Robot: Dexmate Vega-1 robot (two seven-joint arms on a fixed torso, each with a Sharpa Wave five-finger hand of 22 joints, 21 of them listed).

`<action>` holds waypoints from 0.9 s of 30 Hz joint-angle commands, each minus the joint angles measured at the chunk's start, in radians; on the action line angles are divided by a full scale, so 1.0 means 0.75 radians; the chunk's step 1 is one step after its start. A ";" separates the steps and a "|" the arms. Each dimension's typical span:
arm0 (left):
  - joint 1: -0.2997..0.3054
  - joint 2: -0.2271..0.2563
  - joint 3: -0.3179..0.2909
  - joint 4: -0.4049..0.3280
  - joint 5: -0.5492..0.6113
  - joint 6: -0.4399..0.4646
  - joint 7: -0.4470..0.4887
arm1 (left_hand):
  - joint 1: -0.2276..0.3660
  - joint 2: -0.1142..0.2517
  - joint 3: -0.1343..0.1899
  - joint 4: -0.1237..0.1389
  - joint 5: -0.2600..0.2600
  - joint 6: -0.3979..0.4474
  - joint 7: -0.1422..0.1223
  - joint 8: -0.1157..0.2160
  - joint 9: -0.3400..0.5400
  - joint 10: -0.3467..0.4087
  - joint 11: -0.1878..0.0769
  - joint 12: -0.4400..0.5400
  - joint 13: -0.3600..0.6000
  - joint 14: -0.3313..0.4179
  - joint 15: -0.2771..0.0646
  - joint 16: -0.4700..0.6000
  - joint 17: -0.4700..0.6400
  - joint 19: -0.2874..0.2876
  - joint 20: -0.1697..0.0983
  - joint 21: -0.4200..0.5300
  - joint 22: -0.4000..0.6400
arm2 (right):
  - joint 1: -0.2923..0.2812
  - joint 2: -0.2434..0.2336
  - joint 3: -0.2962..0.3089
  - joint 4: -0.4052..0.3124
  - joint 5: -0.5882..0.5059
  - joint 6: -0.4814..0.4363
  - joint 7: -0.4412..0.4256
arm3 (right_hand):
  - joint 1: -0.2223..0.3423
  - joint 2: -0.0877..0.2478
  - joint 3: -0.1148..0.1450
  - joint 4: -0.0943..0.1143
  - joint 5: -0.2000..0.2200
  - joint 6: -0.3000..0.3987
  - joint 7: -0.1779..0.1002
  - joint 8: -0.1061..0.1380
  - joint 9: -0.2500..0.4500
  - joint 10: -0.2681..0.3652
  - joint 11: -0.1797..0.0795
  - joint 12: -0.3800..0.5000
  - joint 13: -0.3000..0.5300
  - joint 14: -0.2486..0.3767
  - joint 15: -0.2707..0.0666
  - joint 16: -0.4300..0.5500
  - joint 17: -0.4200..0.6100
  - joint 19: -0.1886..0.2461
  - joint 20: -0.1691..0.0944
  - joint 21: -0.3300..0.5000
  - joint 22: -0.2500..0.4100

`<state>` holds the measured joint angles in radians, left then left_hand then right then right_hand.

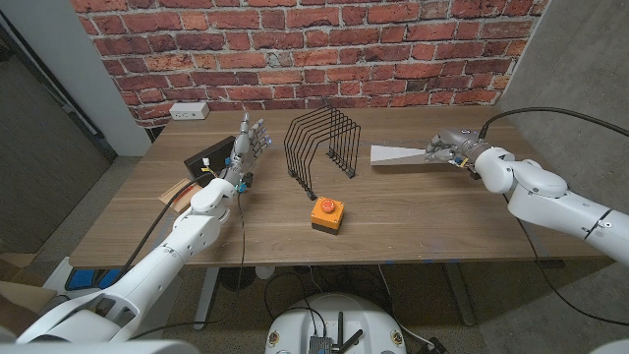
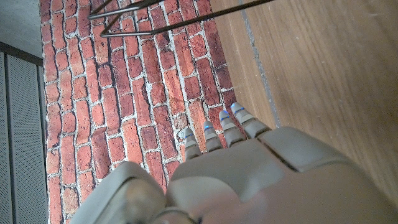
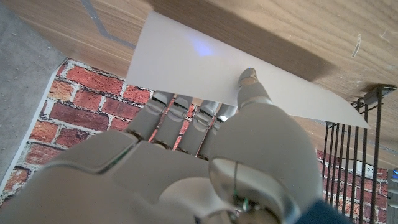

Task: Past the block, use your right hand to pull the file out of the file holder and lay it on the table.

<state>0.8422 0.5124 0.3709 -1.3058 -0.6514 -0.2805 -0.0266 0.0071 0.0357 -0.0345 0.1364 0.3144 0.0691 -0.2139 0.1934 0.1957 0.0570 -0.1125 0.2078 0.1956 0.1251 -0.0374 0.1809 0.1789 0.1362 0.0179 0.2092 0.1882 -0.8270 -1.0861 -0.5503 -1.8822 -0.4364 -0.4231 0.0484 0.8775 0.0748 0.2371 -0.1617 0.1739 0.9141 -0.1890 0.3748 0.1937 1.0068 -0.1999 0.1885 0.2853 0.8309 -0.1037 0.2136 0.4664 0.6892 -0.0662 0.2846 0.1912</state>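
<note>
Head view: my right hand [image 1: 454,149] pinching file [image 1: 398,154] above table [image 1: 413,211], clear of holder [image 1: 321,143]; thin sheet risking slipping, landing crooked.

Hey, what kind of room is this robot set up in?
Probably an office or a lab test corner: a wooden table against a brick wall, a wire file holder, a white power outlet box, and an orange-and-black button box that may be an emergency stop.
</note>
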 commanded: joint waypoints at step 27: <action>0.000 0.001 0.000 0.001 0.000 0.000 -0.001 | -0.005 0.017 -0.010 0.002 0.003 -0.001 -0.007 0.009 0.004 -0.001 -0.007 0.010 0.004 0.011 0.000 0.009 0.004 0.011 -0.002 0.011 0.008 | -0.048 0.001 -0.012 0.070 -0.026 0.081 -0.002 | 0.005 -0.020 -0.017 0.006 0.008 -0.014 0.001 -0.011 0.002 -0.030 -0.005 0.002 0.008 -0.030 -0.156 0.012 0.013 -0.007 -0.127 -0.007 -0.003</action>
<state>0.8424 0.5133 0.3709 -1.3057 -0.6512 -0.2805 -0.0273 0.0071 0.0357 -0.0345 0.1364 0.3144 0.0690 -0.2139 0.1934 0.1957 0.0570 -0.1125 0.2078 0.1956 0.1251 -0.0374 0.1809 0.1790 0.1362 0.0179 0.2092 0.1882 -0.8580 -1.0940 -0.5533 -1.8489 -0.4509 -0.3699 0.0480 0.8778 0.0646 0.2242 -0.1578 0.1739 0.9050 -0.1905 0.3696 0.1935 0.9889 -0.2072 0.1886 0.2877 0.8146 -0.0950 0.2178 0.4708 0.6893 -0.0662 0.2807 0.1860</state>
